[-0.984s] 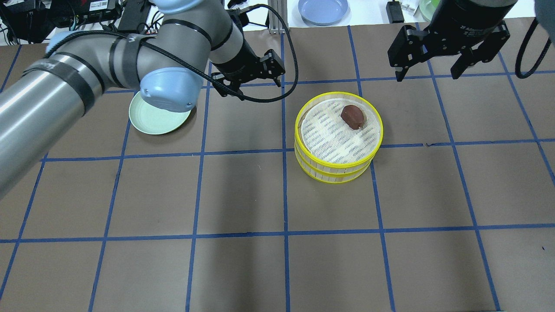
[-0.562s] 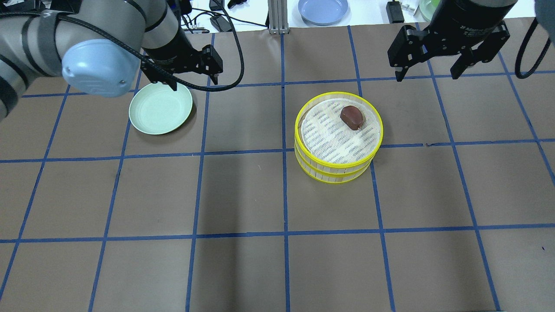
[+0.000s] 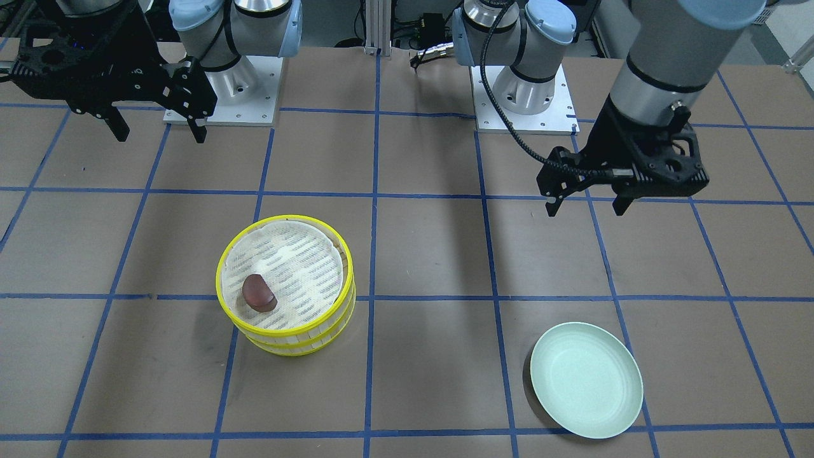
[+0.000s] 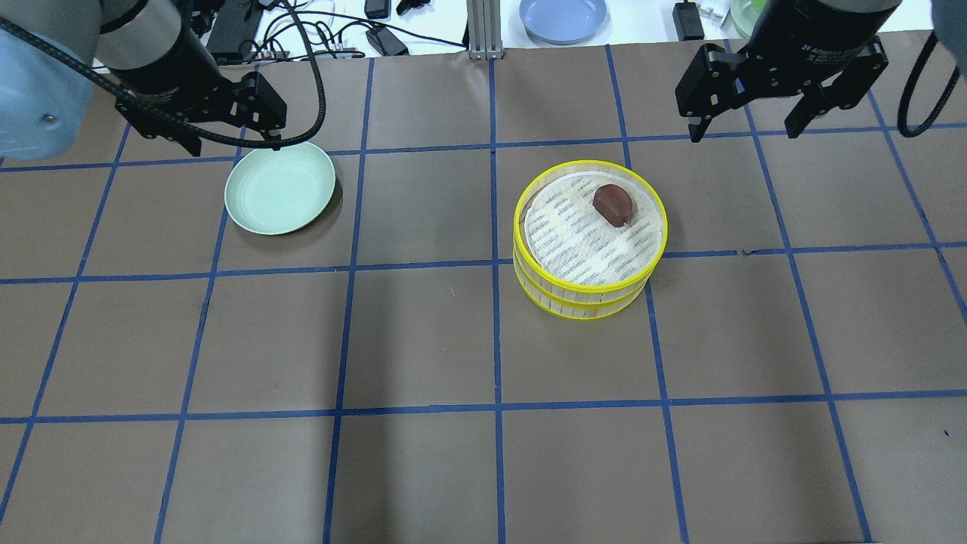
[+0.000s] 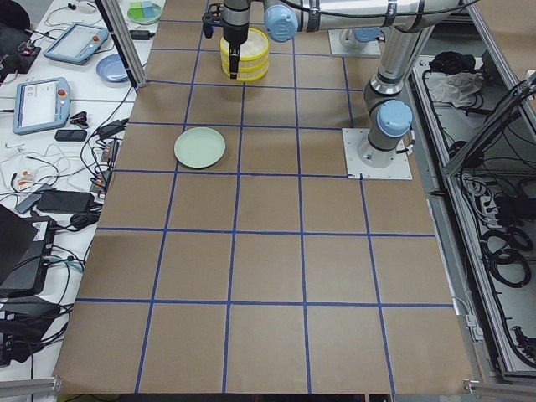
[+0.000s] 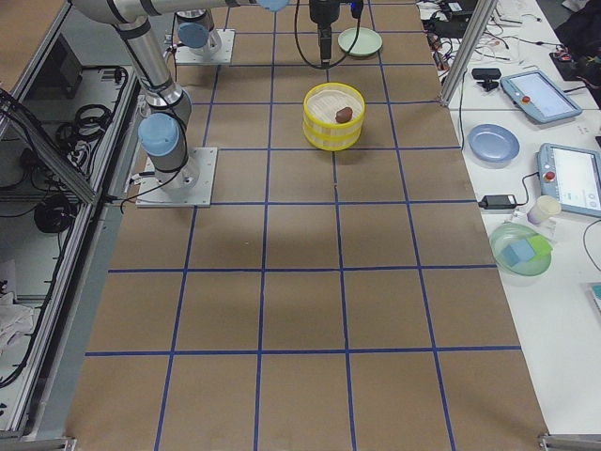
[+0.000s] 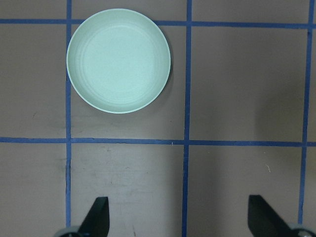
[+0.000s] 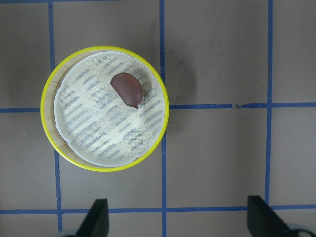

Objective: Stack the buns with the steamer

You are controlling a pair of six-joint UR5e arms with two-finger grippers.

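Note:
The two steamer tiers (image 4: 589,298) (image 3: 286,337) (image 8: 52,118) are stacked on the table, yellow rims aligned. The dark reddish-brown bun (image 4: 613,204) (image 3: 258,293) (image 8: 127,89) lies on the top tier's white liner. The cream-yellow bun is out of view. My left gripper (image 4: 200,143) (image 3: 585,205) is open and empty, high above the table just behind the pale green plate. My right gripper (image 4: 744,128) (image 3: 156,133) is open and empty, hovering behind and to the right of the steamer.
The pale green plate (image 4: 279,189) (image 3: 585,380) (image 7: 118,60) is empty, left of the steamer. A blue plate (image 4: 563,17), cables and devices lie on the white bench beyond the table's far edge. Blue tape lines grid the brown mat.
My left arm has swung left and back, from beside the steamer to behind the green plate, uncovering the plate. The right arm, the steamer and the bun have not moved.

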